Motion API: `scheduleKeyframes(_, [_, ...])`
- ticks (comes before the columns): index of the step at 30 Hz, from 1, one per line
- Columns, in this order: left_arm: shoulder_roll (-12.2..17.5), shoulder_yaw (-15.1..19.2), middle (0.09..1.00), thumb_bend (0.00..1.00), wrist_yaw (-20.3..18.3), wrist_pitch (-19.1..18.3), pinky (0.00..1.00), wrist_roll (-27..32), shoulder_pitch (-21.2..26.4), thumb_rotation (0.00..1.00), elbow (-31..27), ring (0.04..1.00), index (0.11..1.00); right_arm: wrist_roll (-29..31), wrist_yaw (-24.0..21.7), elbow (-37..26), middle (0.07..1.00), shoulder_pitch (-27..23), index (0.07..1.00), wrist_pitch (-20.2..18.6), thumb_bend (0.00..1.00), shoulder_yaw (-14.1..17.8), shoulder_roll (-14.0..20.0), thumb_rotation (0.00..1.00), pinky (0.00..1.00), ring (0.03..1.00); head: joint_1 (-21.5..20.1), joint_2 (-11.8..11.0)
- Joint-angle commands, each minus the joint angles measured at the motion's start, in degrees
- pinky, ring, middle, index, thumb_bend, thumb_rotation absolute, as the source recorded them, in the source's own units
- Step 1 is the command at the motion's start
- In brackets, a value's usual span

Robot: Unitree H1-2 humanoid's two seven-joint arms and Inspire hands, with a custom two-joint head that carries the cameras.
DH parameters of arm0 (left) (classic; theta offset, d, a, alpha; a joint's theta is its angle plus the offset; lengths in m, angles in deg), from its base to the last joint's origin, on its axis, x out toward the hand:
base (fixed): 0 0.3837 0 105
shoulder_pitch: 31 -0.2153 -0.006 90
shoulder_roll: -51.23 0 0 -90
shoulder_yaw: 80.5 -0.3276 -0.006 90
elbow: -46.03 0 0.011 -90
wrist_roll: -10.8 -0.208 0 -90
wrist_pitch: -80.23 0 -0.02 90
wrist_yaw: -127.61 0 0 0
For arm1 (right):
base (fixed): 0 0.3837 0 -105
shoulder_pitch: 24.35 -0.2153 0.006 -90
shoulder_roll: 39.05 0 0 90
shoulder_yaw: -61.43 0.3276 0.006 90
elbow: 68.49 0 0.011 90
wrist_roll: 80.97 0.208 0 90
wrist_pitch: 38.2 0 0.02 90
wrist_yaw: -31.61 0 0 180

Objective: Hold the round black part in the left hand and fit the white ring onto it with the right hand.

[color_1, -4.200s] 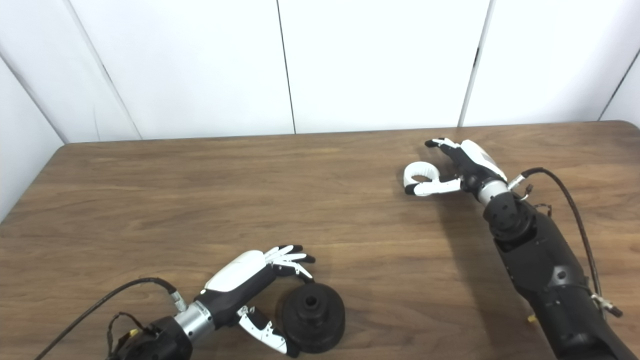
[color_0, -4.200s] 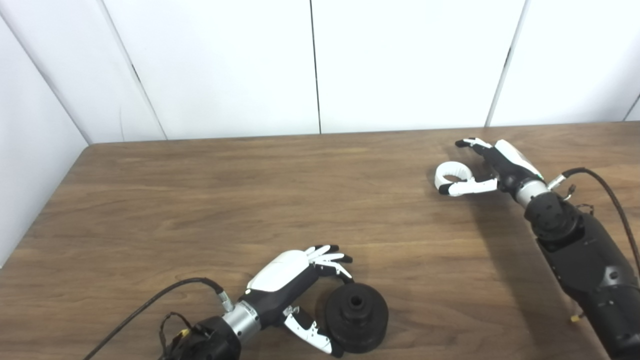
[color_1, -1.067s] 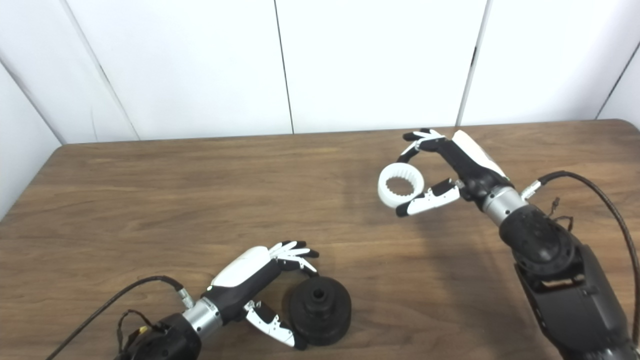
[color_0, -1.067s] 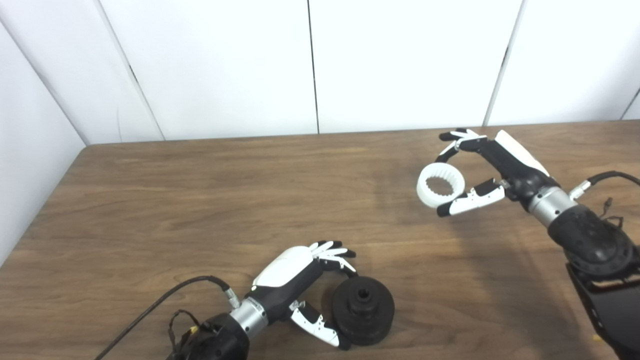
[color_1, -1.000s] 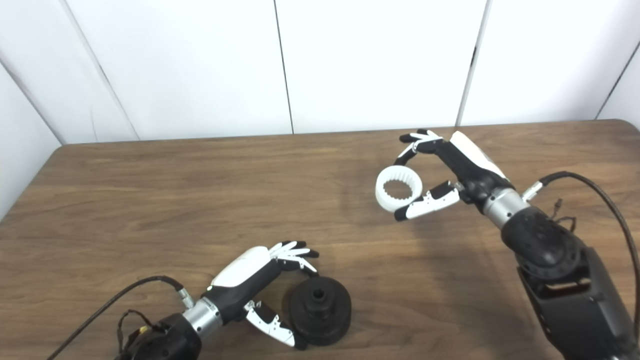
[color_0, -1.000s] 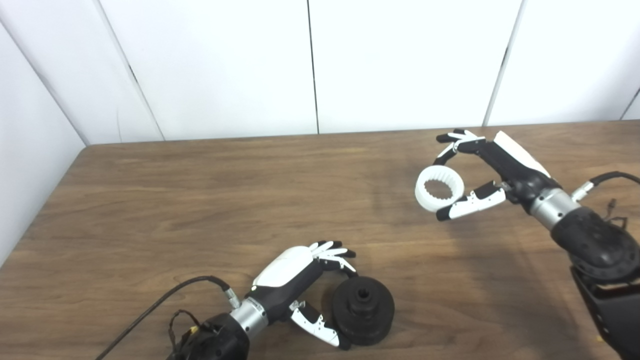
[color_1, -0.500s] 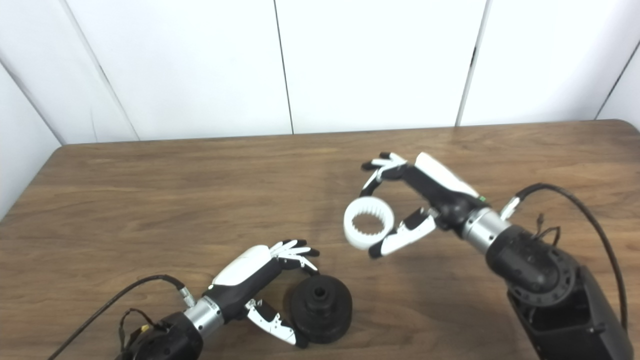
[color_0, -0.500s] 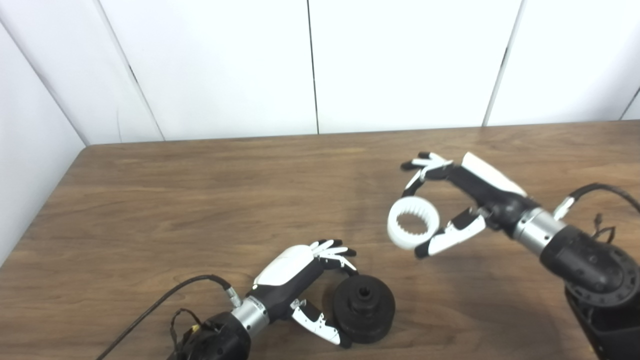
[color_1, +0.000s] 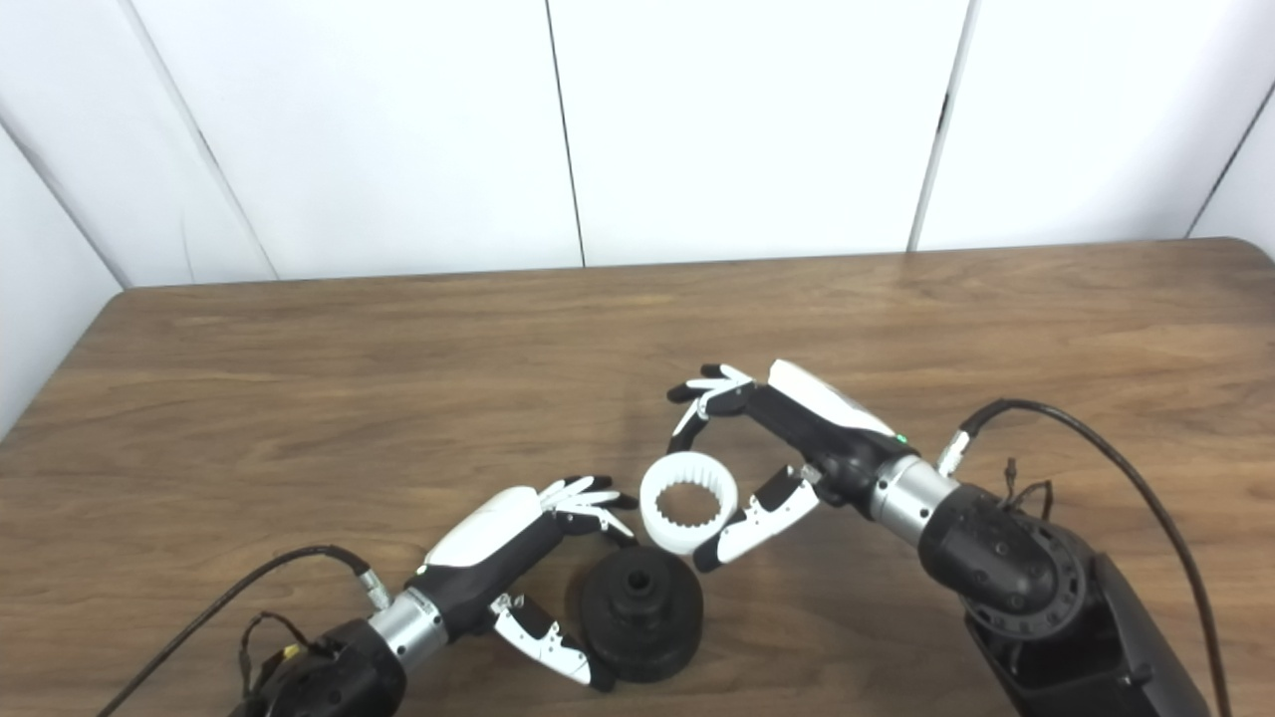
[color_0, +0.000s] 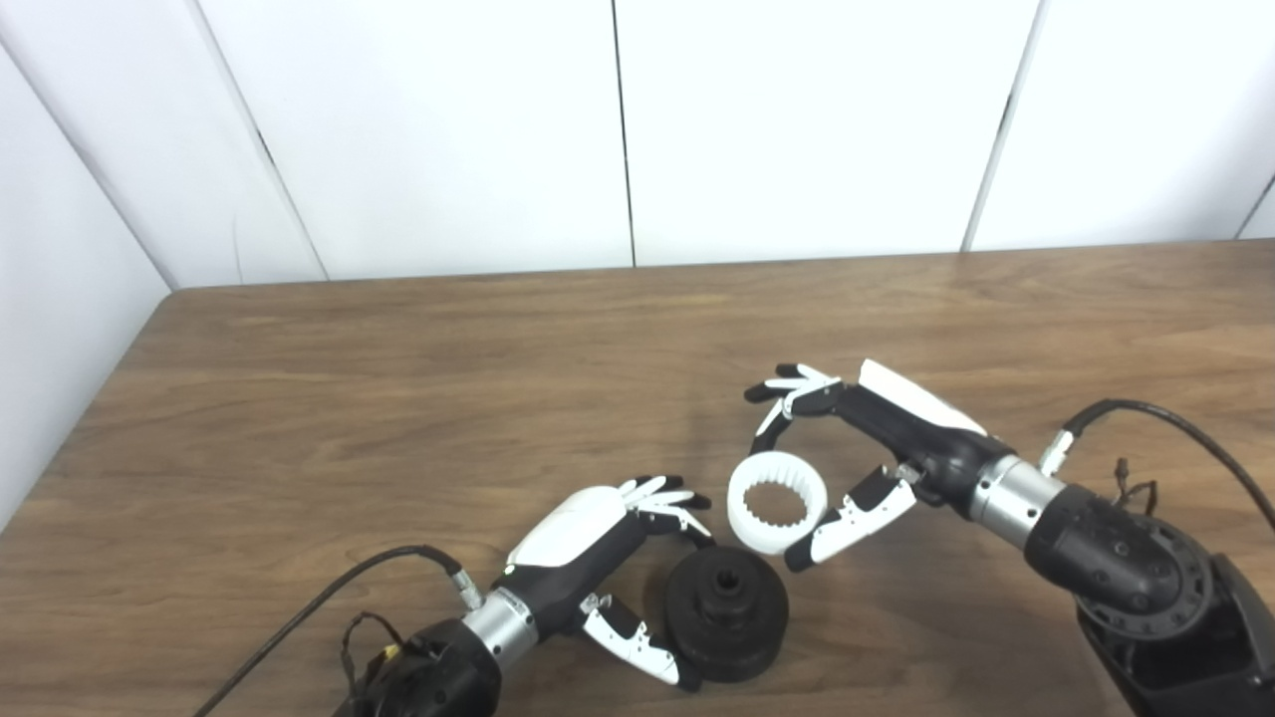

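Note:
The round black part stands on the wooden table near its front edge, its raised hub and centre hole facing up. My left hand is shut on the black part, fingers on its far rim and thumb on its near rim. My right hand is shut on the white ring, which has teeth on its inner face. It holds the ring in the air, just above and behind the black part, slightly to its right. The ring also shows in the right eye view.
Black cables trail from both wrists over the table. White wall panels stand behind the table's far edge. The table's left edge runs close to the left wall.
My right hand has carried the white ring down and to the left, from the far right of the table to just above the black part. My left hand has kept its hold.

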Motion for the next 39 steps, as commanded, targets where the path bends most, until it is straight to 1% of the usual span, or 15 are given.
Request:
scheduleKeyframes(1, [-0.11,0.33,0.906,0.82,1.11,0.24,1.00,-0.24,1.86,0.23,-0.51,0.988,0.599,-0.19,0.76,-0.06,0.881,-1.15,0.488,2.63,0.52,-0.31,-0.79,0.15,0.93,1.000,0.05,0.06])
scheduleKeyframes(9, [-0.27,0.35,0.905,0.82,1.25,0.36,1.00,-0.07,1.94,0.23,-0.29,0.989,0.597,-0.66,-0.06,-1.05,0.891,-0.90,0.488,2.21,0.52,-1.79,-1.64,0.15,0.96,1.000,0.10,0.39])
scheduleKeyframes(17, [-0.30,0.35,0.905,0.82,1.51,0.73,1.00,-0.16,1.99,0.24,-0.04,0.987,0.594,-0.16,-0.26,-1.62,0.889,-0.34,0.488,2.03,0.52,-2.25,-2.14,0.15,0.97,1.000,0.23,0.50])
scheduleKeyframes(25, [-0.43,0.32,0.904,0.83,1.76,0.91,1.00,-0.29,1.98,0.24,0.30,0.985,0.596,-0.43,-1.32,-3.71,0.889,-0.27,0.488,0.35,0.52,-2.89,-2.02,0.15,0.98,1.000,0.08,0.71])
scheduleKeyframes(39, [-0.68,-0.07,0.904,0.83,2.52,1.31,1.00,0.10,2.44,0.23,1.27,0.989,0.593,-0.43,-2.30,-4.44,0.890,-1.92,0.489,0.13,0.52,-1.32,-1.18,0.15,0.95,1.000,-0.14,0.35])
